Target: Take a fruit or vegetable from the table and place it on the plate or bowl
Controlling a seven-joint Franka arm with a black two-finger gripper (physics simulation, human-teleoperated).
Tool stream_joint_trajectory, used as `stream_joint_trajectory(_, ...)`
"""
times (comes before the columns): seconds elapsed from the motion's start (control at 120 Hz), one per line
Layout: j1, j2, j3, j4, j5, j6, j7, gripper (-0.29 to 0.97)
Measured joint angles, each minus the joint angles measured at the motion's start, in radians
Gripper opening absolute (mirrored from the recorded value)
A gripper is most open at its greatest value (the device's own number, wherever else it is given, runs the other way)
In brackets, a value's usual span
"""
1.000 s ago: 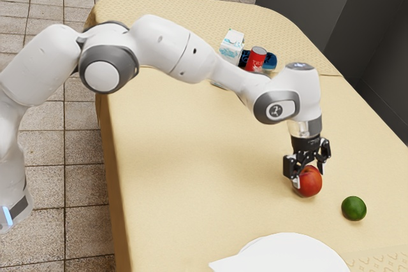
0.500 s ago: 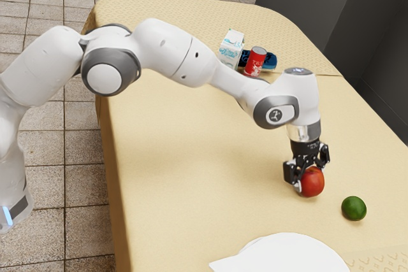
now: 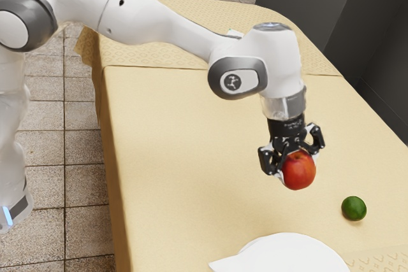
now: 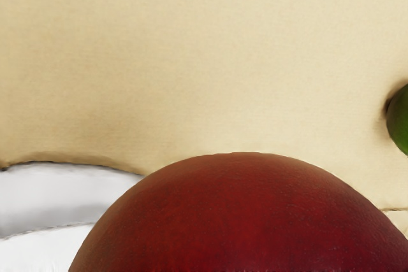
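Note:
A red apple (image 3: 299, 171) hangs in the air above the tan table, and my black gripper (image 3: 290, 157) is shut on it from both sides. In the wrist view the apple (image 4: 248, 221) bulges large just under my hand. A white plate (image 3: 287, 254) lies at the table's front edge, below and slightly to the exterior view's left of the apple; its rim (image 4: 44, 202) shows beside the apple in the wrist view. A green lime (image 3: 354, 208) rests on the table to the exterior view's right of the apple, and its edge (image 4: 399, 119) peeks in at the wrist view's border.
The tan table (image 3: 191, 157) stretches wide between the arm's base and the plate. The table's left edge drops to a tiled floor (image 3: 57, 176). A dark wall (image 3: 357, 17) stands behind the table's far right corner.
My hand has risen off the table with the apple in it and shifted slightly to the exterior view's left. The arm's elbow has swung up, hiding the items at the back.

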State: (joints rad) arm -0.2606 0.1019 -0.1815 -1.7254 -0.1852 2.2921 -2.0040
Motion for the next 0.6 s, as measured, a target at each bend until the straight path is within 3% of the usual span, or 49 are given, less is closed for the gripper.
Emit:
stream_joint_trajectory(0.125,-0.009,-0.017,-0.182,-0.010,0.145,-0.028,-0.060,0.26)
stream_joint_trajectory(0.2,-0.056,0.002,-0.244,-0.009,0.222,-0.038,-0.105,0.25)
stream_joint_trajectory(0.358,-0.061,0.078,-0.263,0.035,0.291,-0.047,-0.181,0.23)
stream_joint_trajectory(0.6,-0.051,0.189,-0.257,0.137,0.326,-0.045,-0.264,0.38)
